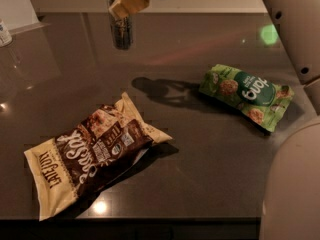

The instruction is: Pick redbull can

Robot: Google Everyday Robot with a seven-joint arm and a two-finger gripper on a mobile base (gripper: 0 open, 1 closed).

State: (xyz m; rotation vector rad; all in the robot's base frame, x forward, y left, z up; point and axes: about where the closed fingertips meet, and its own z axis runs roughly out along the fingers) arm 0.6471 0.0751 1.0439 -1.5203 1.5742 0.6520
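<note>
The redbull can (121, 29) is a slim silvery-grey can with dark bands, hanging upright in the air at the top centre-left of the camera view, well above the dark table (200, 149). My gripper (126, 3) is shut on the can's upper part, with a tan finger pad (131, 2) across its front. The can's shiny top shows just left of the pad. The gripper and can cast a shadow (162, 90) on the table below.
A brown and cream snack bag (92, 156) lies at the front left. A green snack bag (246, 95) lies at the right. A white container with dark label (4, 33) stands at the far left edge. My arm's white body fills the right side.
</note>
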